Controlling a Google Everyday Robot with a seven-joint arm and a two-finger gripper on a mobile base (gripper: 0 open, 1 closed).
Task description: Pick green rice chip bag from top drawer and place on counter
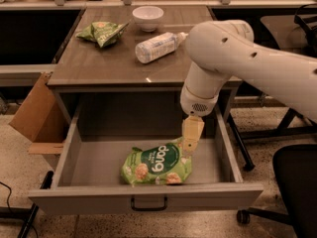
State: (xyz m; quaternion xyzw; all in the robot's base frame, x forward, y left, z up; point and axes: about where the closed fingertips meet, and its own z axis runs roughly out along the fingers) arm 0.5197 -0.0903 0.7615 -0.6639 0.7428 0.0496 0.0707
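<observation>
In the lower centre of the frame, camera view: green rice chip bag (157,163) lies flat on the floor of the open top drawer (143,196), right of middle, toward the front. It's glossy green with white "dang" lettering upside-down on a dark oval and tan chips printed along the near edge.

Handling guess: light, air-puffed, with slick crinkly film and brittle contents. I'd pinch a crimped seam or corner, not the belly, and squeeze gently.

Gripper (189,147) hangs from the white arm at centre right, pointing down, its tip at the bag's upper right corner. Contact looks likely but isn't certain, and I can't tell whether it's open or closed.

Counter (99,63) fills the upper half. On it are a smaller green bag (103,31), a white bowl (147,17) and a plastic bottle (158,46); bare wood is at front left.
</observation>
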